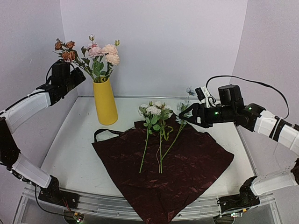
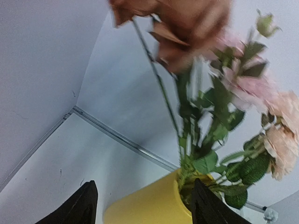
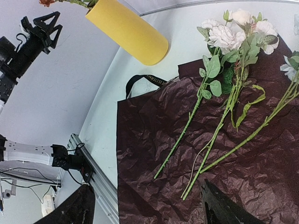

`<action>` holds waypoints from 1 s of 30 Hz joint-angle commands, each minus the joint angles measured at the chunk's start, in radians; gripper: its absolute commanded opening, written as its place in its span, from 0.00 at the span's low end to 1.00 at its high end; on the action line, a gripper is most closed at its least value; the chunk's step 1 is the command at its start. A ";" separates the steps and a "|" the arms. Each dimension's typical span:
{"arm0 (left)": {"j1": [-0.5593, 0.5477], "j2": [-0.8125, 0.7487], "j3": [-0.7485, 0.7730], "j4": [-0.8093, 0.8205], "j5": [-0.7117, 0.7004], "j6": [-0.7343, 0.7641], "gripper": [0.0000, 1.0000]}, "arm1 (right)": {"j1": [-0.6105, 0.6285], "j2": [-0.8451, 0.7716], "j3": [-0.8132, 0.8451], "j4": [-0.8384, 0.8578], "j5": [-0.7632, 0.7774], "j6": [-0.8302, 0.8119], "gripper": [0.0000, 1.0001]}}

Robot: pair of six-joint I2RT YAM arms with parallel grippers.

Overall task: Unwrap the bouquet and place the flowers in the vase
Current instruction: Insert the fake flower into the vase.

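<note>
At the far left, the left gripper (image 1: 78, 75) is raised in the air just beside the top of the vase (image 1: 105, 100). In the left wrist view its two fingers (image 2: 84, 205) stand wide apart and nothing is between them; the yellow mouth of the vase is seen below the gap. The vase stands upright on the tabletop (image 1: 70, 140) in its far left part, close to the far edge. It holds the rust-coloured roses (image 1: 65, 49), which lean to the left above the gripper, and the pink and cream roses (image 1: 105, 53), which stand over its mouth.

In the middle of the tabletop the dark red paper (image 1: 163, 172) lies spread open and crinkled, and its near corner reaches over the near edge. The black ribbon (image 1: 105, 133) lies at the left corner of the paper, near the foot of the vase. Three stems (image 1: 154, 135) lie on the far half of the paper, with their cream and pale blue heads toward the far edge.

At the right, the right gripper (image 1: 189, 116) hovers over the far right side of the paper, near the pale blue heads. Its claw is wide and holds nothing.
</note>
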 commanded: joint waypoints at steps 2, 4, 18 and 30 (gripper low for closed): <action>0.084 -0.027 0.083 0.007 0.147 -0.112 0.74 | 0.003 -0.005 0.015 0.017 -0.008 -0.006 0.79; 0.106 -0.030 0.091 0.034 0.185 -0.069 0.76 | 0.002 0.001 0.020 0.017 -0.008 -0.009 0.79; 0.236 0.103 0.177 0.237 0.503 -0.205 0.70 | 0.002 0.045 0.070 0.016 -0.005 -0.050 0.79; 0.236 0.157 0.218 0.240 0.518 -0.193 0.67 | 0.002 0.140 0.154 0.013 -0.037 -0.089 0.79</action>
